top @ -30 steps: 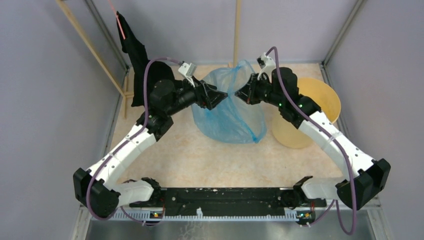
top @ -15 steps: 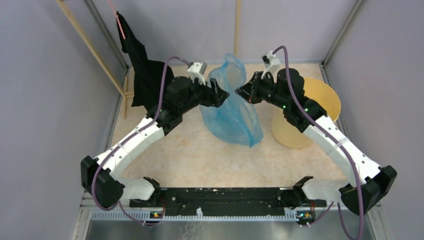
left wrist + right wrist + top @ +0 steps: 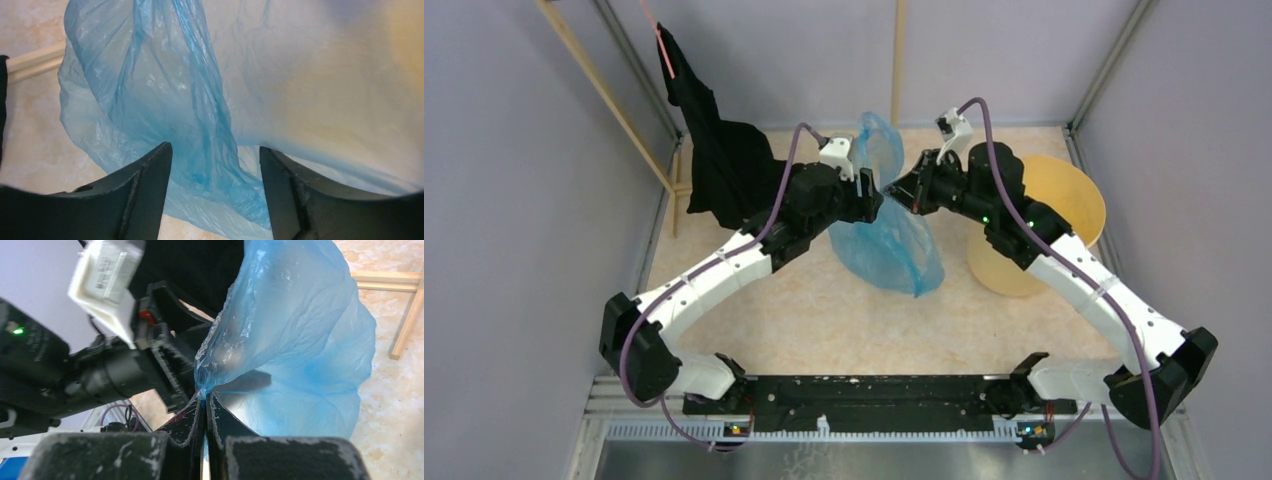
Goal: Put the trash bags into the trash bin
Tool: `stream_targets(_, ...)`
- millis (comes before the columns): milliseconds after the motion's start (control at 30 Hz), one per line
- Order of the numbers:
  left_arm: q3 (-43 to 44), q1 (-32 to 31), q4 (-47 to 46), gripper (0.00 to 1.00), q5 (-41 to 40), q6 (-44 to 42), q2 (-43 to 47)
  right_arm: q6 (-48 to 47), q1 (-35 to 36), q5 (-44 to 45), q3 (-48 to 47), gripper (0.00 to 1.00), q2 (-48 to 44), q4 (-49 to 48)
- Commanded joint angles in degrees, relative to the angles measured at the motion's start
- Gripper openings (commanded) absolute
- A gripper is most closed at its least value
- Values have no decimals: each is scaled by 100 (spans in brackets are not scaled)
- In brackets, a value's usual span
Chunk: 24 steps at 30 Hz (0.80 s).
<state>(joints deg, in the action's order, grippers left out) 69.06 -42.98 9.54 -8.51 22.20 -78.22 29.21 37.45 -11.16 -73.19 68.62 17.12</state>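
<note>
The light-blue trash bag [image 3: 892, 245] hangs bunched between my two grippers, its bottom on the table. My right gripper [image 3: 896, 192] is shut on the bag's rim, which shows pinched at its tips in the right wrist view [image 3: 205, 399], with the bag [image 3: 300, 350] billowing beyond. My left gripper [image 3: 872, 204] is right beside it. In the left wrist view its jaws [image 3: 215, 162] stand apart, with bag film [image 3: 165, 90] between and beyond them. The yellow trash bin [image 3: 1069, 195] stands at the right, behind my right arm.
A black cloth [image 3: 719, 160] hangs from a wooden strip at the back left, next to my left arm. Wooden strips [image 3: 897, 60] lean on the back wall. Grey walls close in the table. My left arm's wrist [image 3: 100, 370] fills the left of the right wrist view.
My left arm has moved down, still beside the right gripper. The bag has been drawn narrower and taller, and its bottom has shifted slightly left.
</note>
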Motion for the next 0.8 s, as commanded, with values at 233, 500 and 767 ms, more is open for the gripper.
stream_targets(233,-144,7,-502,13,-366,-560,562,-281,201,868,-122,0,-613,306)
stream_targets(500,-355,5,-1291,0,1049,-1032,1578,-550,201,1459,-280,0,-1491,795)
stream_targets(767,1113,-30,-2039,0,3232,-448,1139,-1202,201,2246,-1361,0,-2009,855)
